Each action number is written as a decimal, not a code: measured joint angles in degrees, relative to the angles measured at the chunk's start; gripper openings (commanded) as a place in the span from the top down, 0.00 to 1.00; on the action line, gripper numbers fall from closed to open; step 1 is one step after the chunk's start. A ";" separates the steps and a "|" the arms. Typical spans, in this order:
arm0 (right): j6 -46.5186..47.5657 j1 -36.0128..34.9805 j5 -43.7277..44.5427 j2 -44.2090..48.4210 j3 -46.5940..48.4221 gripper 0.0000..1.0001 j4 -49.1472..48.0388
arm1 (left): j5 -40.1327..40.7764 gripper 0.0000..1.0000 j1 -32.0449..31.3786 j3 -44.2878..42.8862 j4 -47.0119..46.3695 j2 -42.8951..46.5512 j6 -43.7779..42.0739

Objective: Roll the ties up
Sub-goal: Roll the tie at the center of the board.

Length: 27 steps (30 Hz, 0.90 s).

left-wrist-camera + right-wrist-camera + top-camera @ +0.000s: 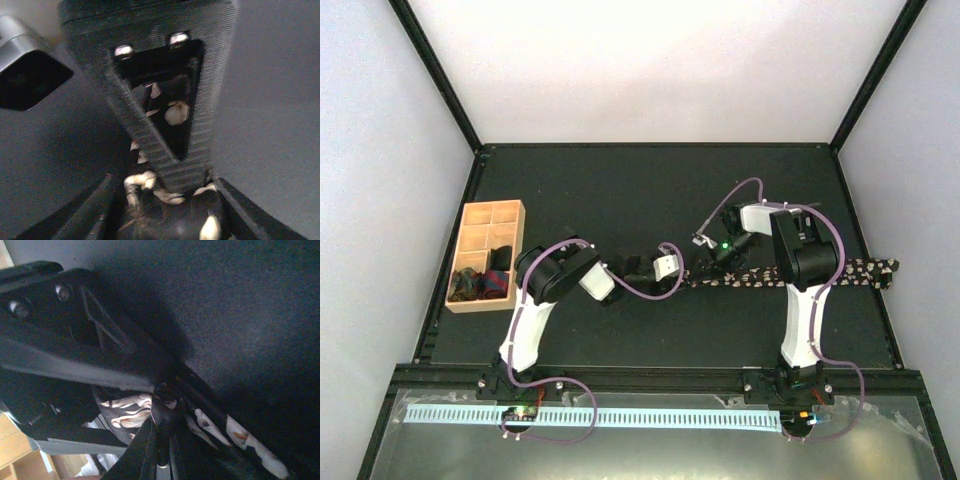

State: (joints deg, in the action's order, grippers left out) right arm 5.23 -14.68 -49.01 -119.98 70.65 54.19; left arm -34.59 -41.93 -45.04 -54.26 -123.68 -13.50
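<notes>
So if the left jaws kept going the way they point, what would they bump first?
The tie. Its speckled end is bunched right at the left gripper, as the left wrist view shows. Just behind it sits the right gripper, though it is hard to judge how far apart they are.

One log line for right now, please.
dark speckled fabric necktie: left end bunched, rest flat | left pincer: at bunch | right pincer: at bunch | grips unclear

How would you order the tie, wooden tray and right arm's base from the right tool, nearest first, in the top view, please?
1. tie, at the right tool itself.
2. right arm's base, at the near edge.
3. wooden tray, far left.
</notes>
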 measured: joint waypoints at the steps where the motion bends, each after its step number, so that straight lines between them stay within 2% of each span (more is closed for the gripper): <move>1: 0.04 0.07 -0.26 -0.24 0.17 0.91 0.20 | -0.55 0.59 -0.17 -0.15 -0.96 -0.57 -0.20; 4: 0.22 0.31 -0.94 -0.76 0.61 0.81 0.83 | -1.05 0.62 -0.55 -0.17 -2.19 -1.05 -0.31; 6: 0.59 0.37 -1.31 -0.79 0.96 0.69 1.36 | -1.11 0.62 -0.55 -0.15 -1.90 -0.92 -0.68; 8: 0.52 0.39 -1.77 -0.52 1.18 0.59 1.77 | -0.59 0.61 -0.55 -0.24 0.35 0.00 -1.49; 10: 1.03 0.46 -2.10 0.35 1.20 0.53 1.99 | 0.26 0.60 -0.72 -0.70 4.00 1.29 -2.34; 12: 1.57 0.85 -0.83 1.81 1.16 0.54 1.88 | 1.09 0.60 -0.90 -0.85 7.65 2.80 -3.30; 18: 1.05 2.54 1.68 5.88 0.48 0.66 1.03 | 2.60 0.59 -0.90 -2.21 16.59 5.66 -4.96; 27: -3.80 -1.44 -0.94 5.29 -2.03 0.61 -2.78 | 3.15 0.58 -0.92 -5.20 24.46 6.71 -5.46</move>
State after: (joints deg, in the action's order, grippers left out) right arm 1.43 -16.12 -49.95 -114.69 68.62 51.42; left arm -31.44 -42.85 -50.24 -29.80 -116.97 -18.96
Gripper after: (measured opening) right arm 0.367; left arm 0.416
